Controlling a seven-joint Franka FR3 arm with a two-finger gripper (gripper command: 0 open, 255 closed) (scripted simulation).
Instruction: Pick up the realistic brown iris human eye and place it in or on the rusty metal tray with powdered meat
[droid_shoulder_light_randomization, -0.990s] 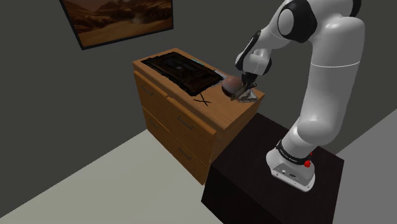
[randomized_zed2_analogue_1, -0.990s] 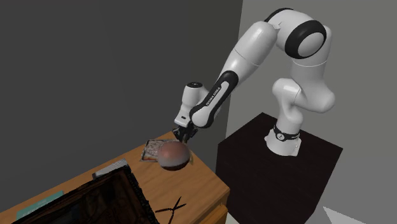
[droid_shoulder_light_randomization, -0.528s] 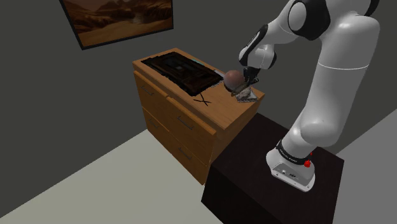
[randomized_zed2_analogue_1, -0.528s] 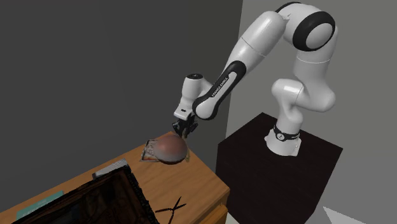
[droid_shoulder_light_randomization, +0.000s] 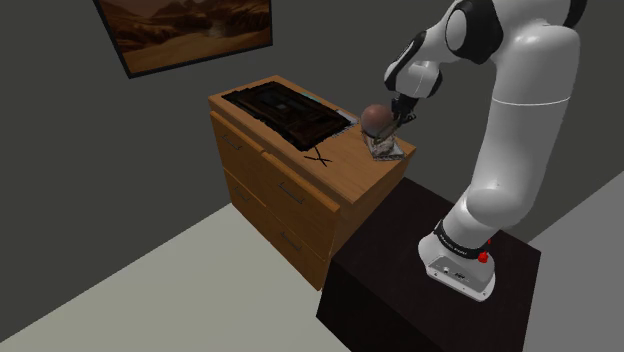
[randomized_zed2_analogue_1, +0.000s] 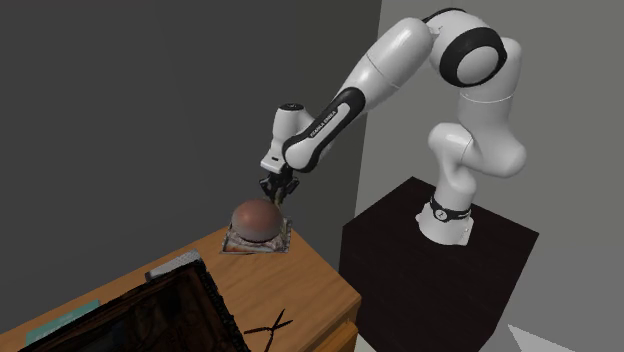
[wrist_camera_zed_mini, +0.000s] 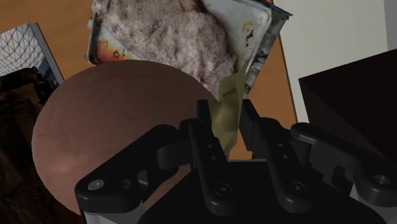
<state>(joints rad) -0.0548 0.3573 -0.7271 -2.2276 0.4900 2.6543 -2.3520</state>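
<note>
The 2 fingers (wrist_camera_zed_mini: 253, 124) are clamping the yellowish stalk (wrist_camera_zed_mini: 230, 102) of the brown eye (randomized_zed2_analogue_1: 254, 219), whose ball is hanging beside them, not yet properly over the rusty tray (wrist_camera_zed_mini: 262, 38), so lowering alone isn't enough.

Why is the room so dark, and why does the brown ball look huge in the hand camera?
Shoulder view: dim grey room, white robot arm brightest. Wrist view: the reddish-brown round eyeball, held by the black claw, is near the camera, so it looms large; the rusty metal tray shows pale patches.
</note>
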